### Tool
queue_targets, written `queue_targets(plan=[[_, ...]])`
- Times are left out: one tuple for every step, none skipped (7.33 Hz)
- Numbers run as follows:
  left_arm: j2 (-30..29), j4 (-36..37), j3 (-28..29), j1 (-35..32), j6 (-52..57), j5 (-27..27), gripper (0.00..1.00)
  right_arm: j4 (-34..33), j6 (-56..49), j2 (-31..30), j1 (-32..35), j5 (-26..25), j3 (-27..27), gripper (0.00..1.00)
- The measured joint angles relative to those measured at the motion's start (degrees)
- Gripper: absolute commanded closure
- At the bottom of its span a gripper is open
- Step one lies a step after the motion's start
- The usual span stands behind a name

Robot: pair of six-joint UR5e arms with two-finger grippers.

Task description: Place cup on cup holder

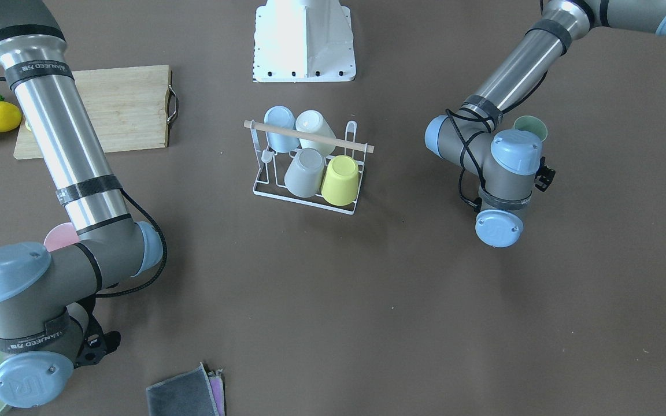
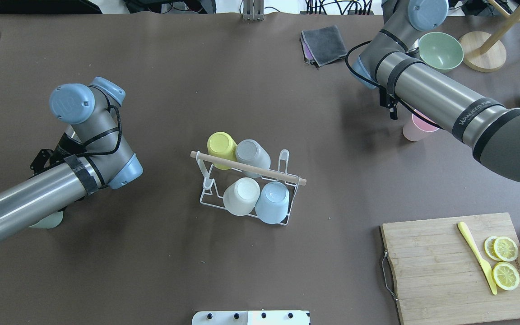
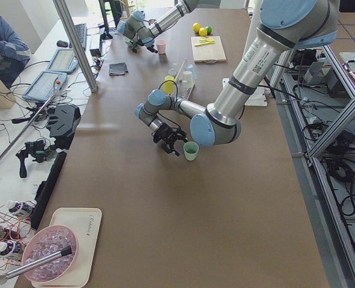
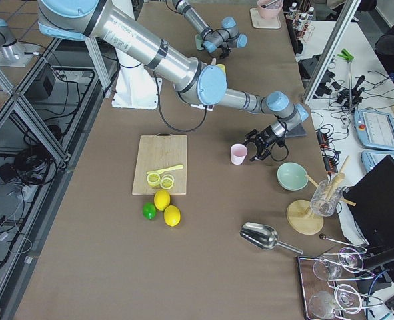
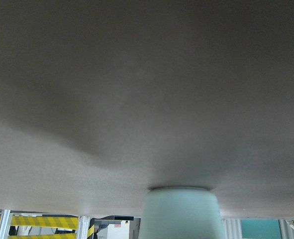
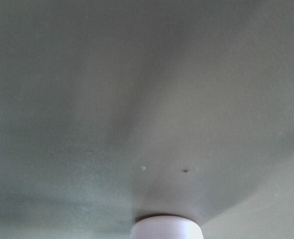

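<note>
Currently, the cup holder (image 2: 206, 198) is standing at the centre of the table (image 2: 260, 90) and carrying four inverted cups, with its wooden rod (image 2: 287, 177) running across the top. The free prongs (image 2: 206, 181) are showing one at each end of the rack.

Two loose cups are standing upright on the table, well apart from the rack. The green cup (image 3: 191, 150) is sitting just beside the left gripper (image 3: 171, 143). The pink cup (image 4: 238, 154) is sitting just beside the right gripper (image 4: 262, 148). Neither cup is being held. Both grippers' jaws are apart, though the arms are covering them in the overhead and front views.

Handling, as a judgement:
- Each cup is appearing light, stiff and smooth, probably thin-walled plastic.
- The tapered wall is likely making a side grip prone to sliding, so a pinch over the rim is looking safer.
- The cup is needing inversion before it is going over a prong.

Clearance:
- The green cup is having open table on every side toward the rack.
- The pink cup is sitting between the cutting board (image 2: 458, 266) and the green bowl (image 2: 440, 50), near neither.
- The rod is limiting a straight vertical descent onto the prongs, so a tilted approach from an open end is looking advisable.
</note>
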Motion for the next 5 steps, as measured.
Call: queue_targets(plan=[[-0.1,1.3,-0.3,0.1,0.0,0.4,0.05,0.0,0.0,0.1,-0.2,-0.5,-0.4,0.00],[0.0,2.2,-0.5,0.4,0.0,0.5,0.05,0.0,-0.1,0.2,-0.3,-1.1,-0.6,0.00],[0.2,2.7,-0.8,0.9,0.0,0.5,0.05,0.0,-0.1,0.3,-0.4,-1.5,-0.9,0.00],[0.4,2.9,-1.1,1.3,-0.1,0.6,0.06,0.0,-0.1,0.5,-0.4,-2.0,-1.2,0.00],[0.5,3.0,-1.2,1.6,-0.1,0.6,0.06,0.0,-0.1,0.7,-0.5,-2.5,-1.8,0.00]])
